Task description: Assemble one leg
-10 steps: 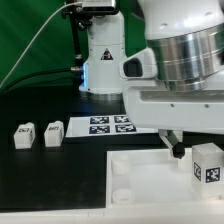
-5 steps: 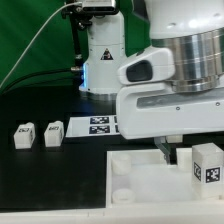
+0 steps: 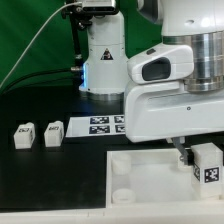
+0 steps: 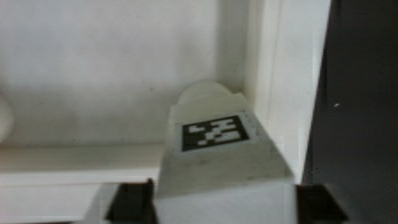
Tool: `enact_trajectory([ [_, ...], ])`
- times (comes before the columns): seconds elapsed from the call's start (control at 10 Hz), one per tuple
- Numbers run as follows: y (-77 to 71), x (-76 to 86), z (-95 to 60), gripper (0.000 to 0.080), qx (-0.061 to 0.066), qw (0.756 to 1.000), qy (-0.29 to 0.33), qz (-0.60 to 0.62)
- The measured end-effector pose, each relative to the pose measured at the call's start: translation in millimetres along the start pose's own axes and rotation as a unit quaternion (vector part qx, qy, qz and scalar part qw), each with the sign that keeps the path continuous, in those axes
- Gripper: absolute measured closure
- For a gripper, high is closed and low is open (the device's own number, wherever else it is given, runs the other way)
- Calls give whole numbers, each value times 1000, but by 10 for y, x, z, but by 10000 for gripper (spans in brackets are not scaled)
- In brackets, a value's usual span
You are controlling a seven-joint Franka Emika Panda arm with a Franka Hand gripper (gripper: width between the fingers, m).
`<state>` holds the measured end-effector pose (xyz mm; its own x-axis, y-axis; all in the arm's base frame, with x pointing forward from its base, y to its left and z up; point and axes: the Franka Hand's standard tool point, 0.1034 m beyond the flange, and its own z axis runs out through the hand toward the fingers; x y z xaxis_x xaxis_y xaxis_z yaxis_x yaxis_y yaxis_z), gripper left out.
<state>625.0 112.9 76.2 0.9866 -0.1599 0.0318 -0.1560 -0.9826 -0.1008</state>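
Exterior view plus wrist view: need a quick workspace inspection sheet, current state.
Surface: black table, marker board lying flat.
Job's things: one leg in the gripper over the square white part; two more legs loose on the exterior view's left.
Clutter: nothing seen.
Gripper: gripper shut on the leg.
Cables: black cable arcing behind.
Surroundings: green backdrop, white robot base.

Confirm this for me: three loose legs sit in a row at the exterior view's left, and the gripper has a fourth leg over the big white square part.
One detail is wrong: the exterior view shows two loose legs in that row, not three. The rest holds: the gripper has another leg over the big white square part.
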Motion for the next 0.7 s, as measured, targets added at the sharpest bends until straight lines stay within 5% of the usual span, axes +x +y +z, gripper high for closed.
enact_trajectory([
  [0.3,19,9,-2,509,5,980,-1,198],
  [0.5,7,-3,1,509,4,917,-5,398],
  [0.7,39,-1,10,508,28,836,-18,548],
])
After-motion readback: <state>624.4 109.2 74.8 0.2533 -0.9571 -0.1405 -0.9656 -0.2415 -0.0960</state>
